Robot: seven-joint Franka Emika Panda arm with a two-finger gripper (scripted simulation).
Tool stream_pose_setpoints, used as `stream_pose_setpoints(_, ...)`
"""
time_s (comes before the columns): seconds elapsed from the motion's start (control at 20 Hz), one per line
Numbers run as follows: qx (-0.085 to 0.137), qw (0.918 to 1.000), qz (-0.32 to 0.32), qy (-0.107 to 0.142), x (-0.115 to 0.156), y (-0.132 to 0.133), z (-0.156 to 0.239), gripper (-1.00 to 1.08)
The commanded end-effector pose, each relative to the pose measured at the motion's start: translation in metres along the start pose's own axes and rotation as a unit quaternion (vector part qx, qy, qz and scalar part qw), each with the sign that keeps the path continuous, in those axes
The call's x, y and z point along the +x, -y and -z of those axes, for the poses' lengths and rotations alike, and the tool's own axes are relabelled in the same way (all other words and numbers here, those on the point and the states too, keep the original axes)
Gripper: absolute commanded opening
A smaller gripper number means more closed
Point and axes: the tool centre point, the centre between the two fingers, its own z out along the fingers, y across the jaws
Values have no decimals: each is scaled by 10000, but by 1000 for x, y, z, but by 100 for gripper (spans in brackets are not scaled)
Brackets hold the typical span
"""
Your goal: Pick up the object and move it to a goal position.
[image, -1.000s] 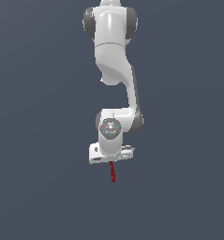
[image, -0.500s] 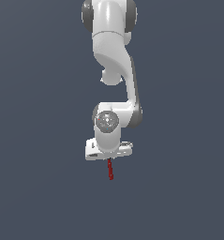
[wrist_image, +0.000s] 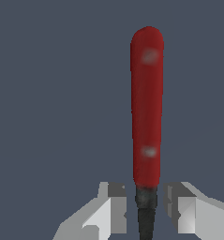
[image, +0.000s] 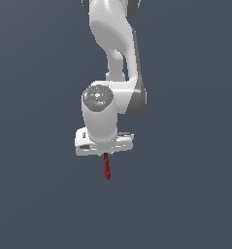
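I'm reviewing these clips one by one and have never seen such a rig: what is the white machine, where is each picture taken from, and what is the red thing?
These are simulator renders, not real photos. The white jointed machine is a single robot arm. In the exterior view a camera off the arm sees it reaching down against a plain grey-blue background; no table or surface shows in either picture. At its lower end sits the hand, a two-fingered clamp. The wrist view comes from a camera mounted on the arm's wrist, looking along the hand, so you see the two pale grey fingers close up. Between them is a small thin stick-like tool with a red handle and a short black tip. The hand grips it at the black end, and the red handle hangs below, clear of everything else.
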Motion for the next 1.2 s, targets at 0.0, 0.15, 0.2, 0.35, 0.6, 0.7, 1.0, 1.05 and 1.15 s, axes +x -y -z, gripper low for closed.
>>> stream_pose_setpoints(0.0, 0, 10000, 0, -2, -2, -8, 30, -100)
stream_pose_setpoints(0.15, 0, 10000, 0, -2, -5, -17, 65, -100)
stream_pose_setpoints(0.2, 2, 10000, -1, 0, -5, -20, 76, -100)
stream_pose_setpoints(0.35, 2, 10000, -1, 0, -7, -29, 110, -100)
stream_pose_setpoints(0.6, 2, 10000, -1, 0, -10, -43, 164, -100)
stream_pose_setpoints(0.7, 2, 10000, -1, 0, -11, -49, 185, -100)
stream_pose_setpoints(1.0, 2, 10000, -2, 3, -12, -64, 238, -100)
stream_pose_setpoints(1.05, 2, 10000, -2, 3, -12, -66, 245, -100)
stream_pose_setpoints(1.15, 2, 10000, -2, 3, -12, -69, 257, -100)
